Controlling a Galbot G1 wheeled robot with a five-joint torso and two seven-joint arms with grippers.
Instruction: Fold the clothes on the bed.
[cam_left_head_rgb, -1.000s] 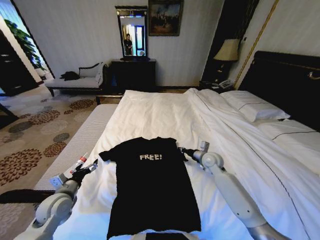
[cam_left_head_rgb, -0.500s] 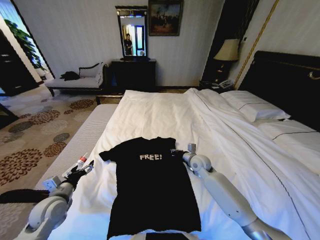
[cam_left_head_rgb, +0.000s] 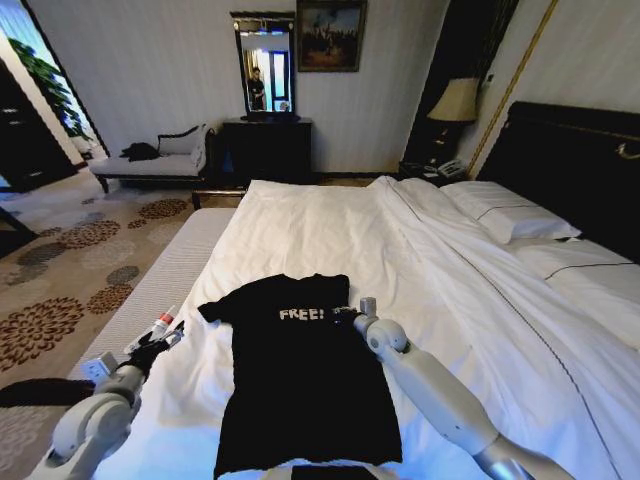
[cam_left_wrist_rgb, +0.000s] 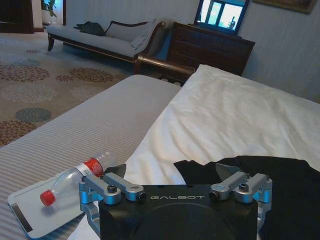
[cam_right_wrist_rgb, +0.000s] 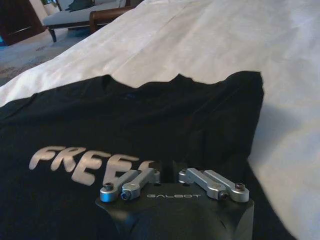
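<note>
The black T-shirt (cam_left_head_rgb: 300, 375) lies mostly flat on the bed (cam_left_head_rgb: 450, 270), barely folded (right pincer (cam_left_head_rgb: 345, 314) seemingly releasing its sleeve; left pincer (cam_left_head_rgb: 160, 345) apart).

Bottle (cam_left_head_rgb: 161, 325) beside left gripper (cam_left_head_rgb: 172, 335); open duvet (cam_left_head_rgb: 330, 225) beyond

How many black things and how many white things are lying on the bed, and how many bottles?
Black things: 1, the T-shirt
White things: 3, the duvet and 2 pillows
Bottles: 1, the red-capped bottle, lying on a flat tray
Total: 5
</note>
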